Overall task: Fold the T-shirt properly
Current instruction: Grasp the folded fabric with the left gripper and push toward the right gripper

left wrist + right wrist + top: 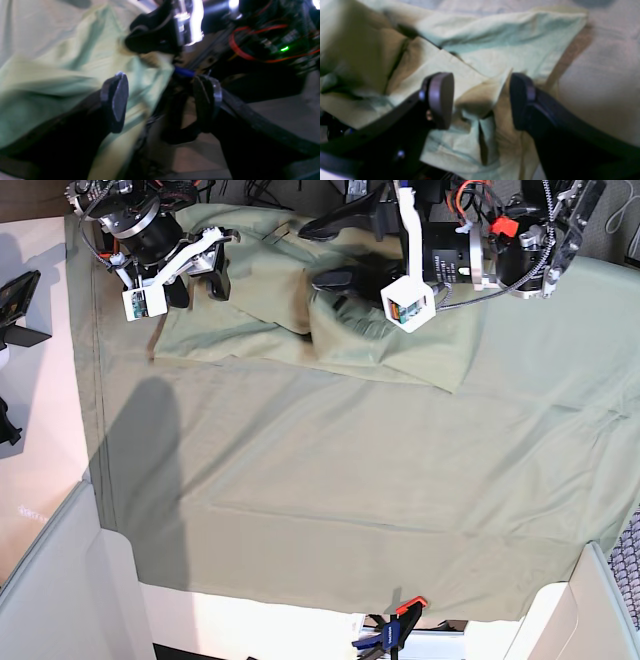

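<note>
Green cloth point(330, 510) covers the near bench bare, and the T-shirt point(260, 310) lies bunched along its far edge, its long axis running side to side between the two arms. At the shirt's left end the right tool point(195, 275) hangs with jaws wide and nothing held, crumpled fabric just beneath them. At the other end the left tool point(335, 252) is also spread wide and empty over the rumpled middle, so it looks nearer the bulk needing spreading.
</note>
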